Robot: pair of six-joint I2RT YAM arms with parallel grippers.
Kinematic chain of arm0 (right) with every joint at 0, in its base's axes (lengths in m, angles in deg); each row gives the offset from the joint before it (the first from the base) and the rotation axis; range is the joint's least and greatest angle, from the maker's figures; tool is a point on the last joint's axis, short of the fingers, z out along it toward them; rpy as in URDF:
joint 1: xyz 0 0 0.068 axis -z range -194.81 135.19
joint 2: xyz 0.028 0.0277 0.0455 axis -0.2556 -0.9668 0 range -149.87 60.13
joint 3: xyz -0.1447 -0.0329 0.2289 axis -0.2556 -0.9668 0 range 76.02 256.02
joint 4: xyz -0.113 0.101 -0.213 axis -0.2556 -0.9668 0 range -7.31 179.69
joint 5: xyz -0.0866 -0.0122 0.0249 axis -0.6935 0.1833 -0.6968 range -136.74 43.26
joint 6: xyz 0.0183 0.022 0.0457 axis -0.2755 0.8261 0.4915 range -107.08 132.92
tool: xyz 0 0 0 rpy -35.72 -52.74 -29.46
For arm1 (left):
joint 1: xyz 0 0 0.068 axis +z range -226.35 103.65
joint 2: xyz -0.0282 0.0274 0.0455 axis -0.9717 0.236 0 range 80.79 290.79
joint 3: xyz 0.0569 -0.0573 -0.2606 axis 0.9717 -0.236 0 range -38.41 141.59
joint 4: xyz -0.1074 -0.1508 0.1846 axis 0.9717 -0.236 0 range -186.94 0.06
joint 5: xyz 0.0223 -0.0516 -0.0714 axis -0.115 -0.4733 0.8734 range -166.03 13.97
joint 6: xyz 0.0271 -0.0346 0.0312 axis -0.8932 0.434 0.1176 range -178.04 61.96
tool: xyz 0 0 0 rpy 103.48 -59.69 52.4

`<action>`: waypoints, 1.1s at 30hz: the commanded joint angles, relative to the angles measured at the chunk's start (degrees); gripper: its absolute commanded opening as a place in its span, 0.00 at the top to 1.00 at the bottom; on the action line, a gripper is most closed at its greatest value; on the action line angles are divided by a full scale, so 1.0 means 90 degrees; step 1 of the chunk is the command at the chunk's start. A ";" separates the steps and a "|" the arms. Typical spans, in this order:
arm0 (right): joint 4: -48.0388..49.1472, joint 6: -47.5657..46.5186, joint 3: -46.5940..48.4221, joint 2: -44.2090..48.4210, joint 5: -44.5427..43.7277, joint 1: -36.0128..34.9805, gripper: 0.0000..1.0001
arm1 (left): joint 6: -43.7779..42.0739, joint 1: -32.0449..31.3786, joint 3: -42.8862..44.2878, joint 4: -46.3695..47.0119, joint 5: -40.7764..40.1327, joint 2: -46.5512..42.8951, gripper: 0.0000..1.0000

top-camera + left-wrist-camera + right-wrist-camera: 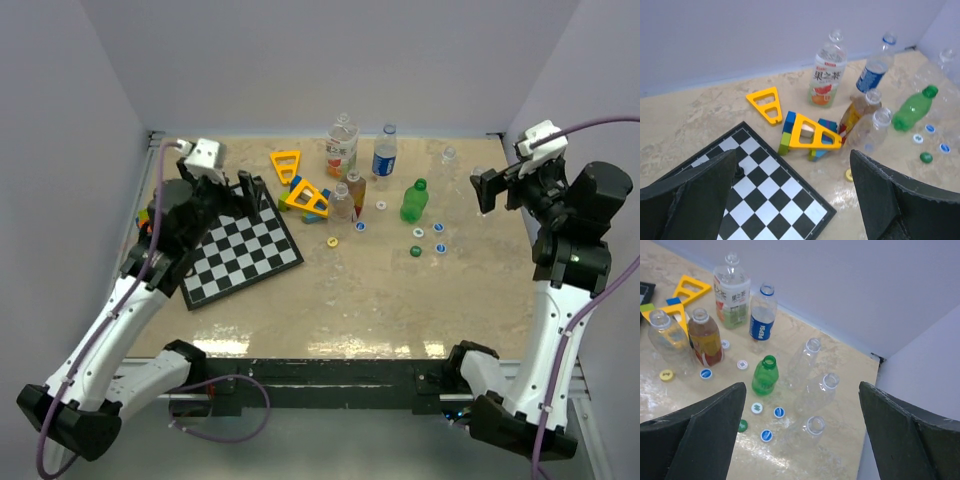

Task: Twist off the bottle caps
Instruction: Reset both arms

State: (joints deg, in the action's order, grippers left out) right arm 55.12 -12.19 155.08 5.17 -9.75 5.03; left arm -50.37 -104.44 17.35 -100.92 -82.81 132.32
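Blue-label bottle (761, 326): "PEPSI". Orange-label bottle (826, 75): Chinese characters, unclear.

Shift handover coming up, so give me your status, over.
Left fingers and right fingers open, empty. Bottles mostly open-necked, caps loose on table. Nothing in the way.

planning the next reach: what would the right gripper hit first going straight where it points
Most likely the back wall, passing above the bottles. Depth is unclear.
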 commanded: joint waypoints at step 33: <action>0.1331 0.3043 0.0521 0.1370 -0.1396 0.0013 0.02 | 0.0789 0.0847 0.2251 -0.1719 0.1653 -0.0217 0.00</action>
State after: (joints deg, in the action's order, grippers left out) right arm 66.57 14.87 158.98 16.18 -21.79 5.03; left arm -42.79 -96.99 35.87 -115.72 -68.50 131.45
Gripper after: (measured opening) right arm 0.982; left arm 0.997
